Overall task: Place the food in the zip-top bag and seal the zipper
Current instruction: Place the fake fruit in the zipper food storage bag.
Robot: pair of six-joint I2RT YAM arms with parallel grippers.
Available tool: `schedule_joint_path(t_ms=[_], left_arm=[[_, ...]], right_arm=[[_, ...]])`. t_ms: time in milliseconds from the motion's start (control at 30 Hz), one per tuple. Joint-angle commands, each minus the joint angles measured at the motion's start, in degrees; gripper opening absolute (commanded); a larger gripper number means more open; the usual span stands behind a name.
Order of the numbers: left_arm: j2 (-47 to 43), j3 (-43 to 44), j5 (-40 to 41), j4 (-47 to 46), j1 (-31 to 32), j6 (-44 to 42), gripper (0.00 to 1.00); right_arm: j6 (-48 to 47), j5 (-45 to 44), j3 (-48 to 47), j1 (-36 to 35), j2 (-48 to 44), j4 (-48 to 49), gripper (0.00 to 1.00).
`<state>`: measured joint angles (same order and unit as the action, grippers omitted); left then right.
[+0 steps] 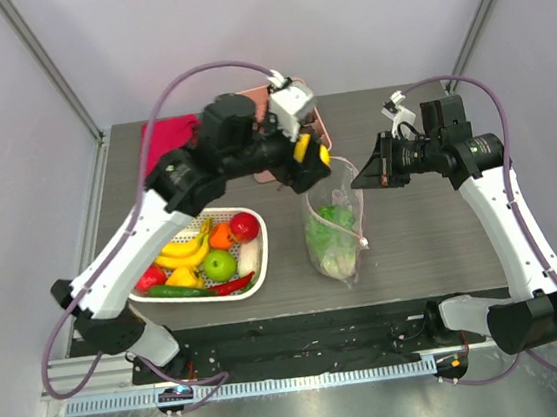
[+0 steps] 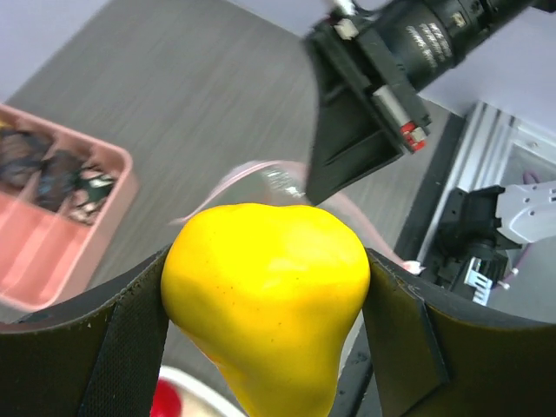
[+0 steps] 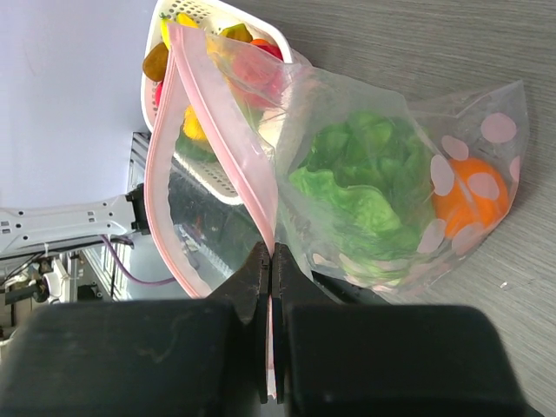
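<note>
One bag (image 1: 336, 234), one basket (image 1: 233, 210), one tray (image 2: 43, 256)

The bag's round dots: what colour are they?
Pale pink dots on the clear bag; the right wrist view shows them best.

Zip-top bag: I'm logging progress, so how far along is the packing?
Done: lettuce and orange are inside the bag. In hand: the left gripper holds a yellow fruit near the mouth, while the right gripper pinches the zipper edge, holding it open. Left: the green apple and other food in the white basket, then sealing.
</note>
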<state>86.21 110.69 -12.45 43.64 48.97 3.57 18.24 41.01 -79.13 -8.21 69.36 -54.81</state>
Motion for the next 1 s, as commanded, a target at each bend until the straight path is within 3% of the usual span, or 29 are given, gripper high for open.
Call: schedule_joint_path(t_ms=[0, 233, 500, 600, 633, 700, 833, 967], left_arm=[[7.4, 4.1, 0.2, -0.4, 5.8, -0.7, 0.6], [17.8, 9.4, 7.1, 4.3, 7.6, 1.3, 0.62], [17.1, 6.2, 15.0, 1.6, 7.6, 1.6, 0.69], [17.7, 7.7, 18.1, 3.5, 7.6, 2.1, 0.8], [18.4, 9.8, 18.7, 4.7, 7.6, 2.7, 0.91], [18.1, 10.6, 18.5, 6.1, 7.5, 3.4, 1.0], [13.7, 9.9, 13.5, 3.7, 5.8, 6.5, 1.0], [8.8, 10.6, 3.0, 3.9, 1.8, 8.8, 1.0]], right_arm=[[0.6, 1.2, -0.7, -0.3, -1.6, 1.4, 0.01], [0.9, 1.2, -1.9, -0.2, -2.7, 0.0, 0.01], [1.3, 0.6, -2.8, -0.2, -3.9, -1.6, 0.01], [2.2, 0.9, -3.2, -0.2, -3.7, -1.3, 0.01], [2.4, 0.9, -3.3, -0.3, -3.7, -1.1, 0.01], [2.6, 0.8, -3.7, -0.3, -3.7, -1.0, 0.01], [2.8, 0.6, -3.6, -0.1, -3.4, -1.1, 0.01], [2.7, -0.3, -3.9, -0.1, -3.2, -1.4, 0.01]])
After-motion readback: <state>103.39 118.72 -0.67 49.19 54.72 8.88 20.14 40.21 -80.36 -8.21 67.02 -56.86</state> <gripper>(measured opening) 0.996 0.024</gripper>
